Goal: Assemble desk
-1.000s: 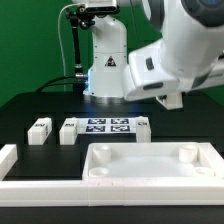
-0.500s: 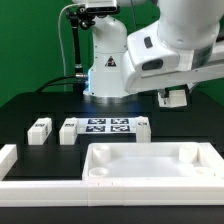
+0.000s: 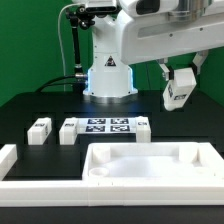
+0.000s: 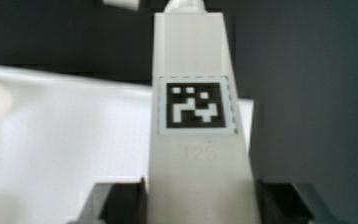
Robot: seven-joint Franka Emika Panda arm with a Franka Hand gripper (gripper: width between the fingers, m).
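As we see it, leg (image 4: 197, 110): smooth white square post, tagged.
Gripper (image 3: 177, 72): fingers clamped on leg.
Tabletop (image 3: 140, 147): white, raised rim, round corner sockets.

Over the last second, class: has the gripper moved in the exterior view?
Yes. The gripper, shut on a leg, has risen higher above the tabletop, which has stayed put.

Blk table (image 3: 30, 105): tabletop (image 3: 150, 147), legs (image 3: 39, 130), marker board (image 3: 106, 126), rails (image 3: 40, 188)
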